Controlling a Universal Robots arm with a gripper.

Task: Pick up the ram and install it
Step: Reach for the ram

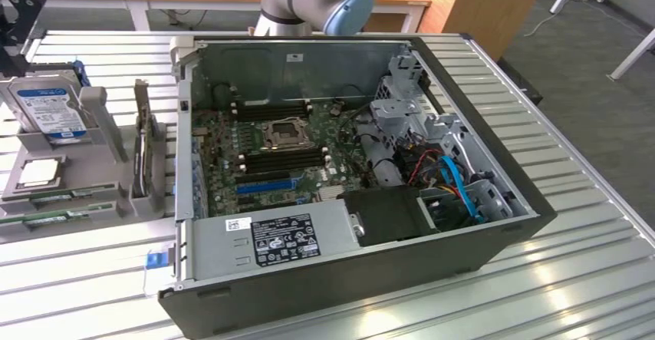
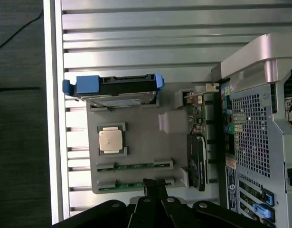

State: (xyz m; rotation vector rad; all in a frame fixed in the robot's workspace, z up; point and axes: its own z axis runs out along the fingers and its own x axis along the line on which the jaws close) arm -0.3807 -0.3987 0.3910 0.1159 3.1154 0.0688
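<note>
Showing the gripper (image 2: 154, 182) closed, fingers pressed together with nothing between them, above the near edge of a grey parts tray (image 2: 141, 128). The tray sits on the slatted table (image 1: 573, 294), at the exterior view's left of the open computer case (image 1: 430, 275). Two green sticks lie flat in the tray's near slots: the ram (image 2: 129, 185) at the tray's edge, just by the fingertips in the wrist view, and a second ram stick (image 2: 135, 166) beside it. Farther back rest a CPU (image 2: 111, 140) and a blue-railed hard drive (image 2: 112, 88). An expansion card (image 2: 198, 161) stands upright on the tray's right. Inside the case, black memory slots (image 1: 287, 158) flank the CPU socket (image 1: 281, 133).
</note>
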